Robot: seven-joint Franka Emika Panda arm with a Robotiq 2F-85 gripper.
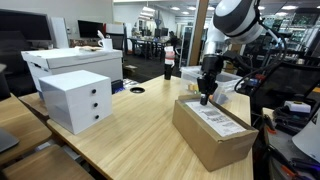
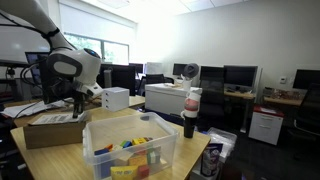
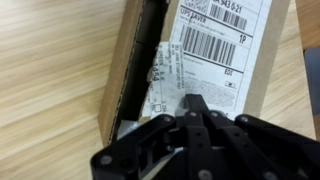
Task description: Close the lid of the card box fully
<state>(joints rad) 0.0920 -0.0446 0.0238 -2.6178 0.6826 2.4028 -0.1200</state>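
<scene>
– Gripper [image 3: 194, 103] is shut tight. Both fingers are together and it holds nothing. Its tip seems to rest on a white label [image 3: 212, 45].

– Where is the lid?

– The lid [image 3: 268, 80] lies almost flat on top of the card box [image 1: 215, 135]. The box stands on the counter [image 1: 130, 135], near the edge.

– Is it closed all the way?

– Not quite, I think. I see a dark gap [image 3: 140, 60] along one long side of the lid.

– How should it push?

– Straight down and slowly, with the shut tip like a little fist. I would push close to the side with the gap, so that edge goes down too. Pushing too hard could dent the cardboard or make the box slide.

– Now count with me!

– One card box. One lid. Two white labels on it. One gripper.

– Anything else?

– One white drawer unit [image 1: 75, 100] on the counter, well apart from the box. And one clear bin [image 2: 130, 150] with bright toys inside, just beside the box.
</scene>
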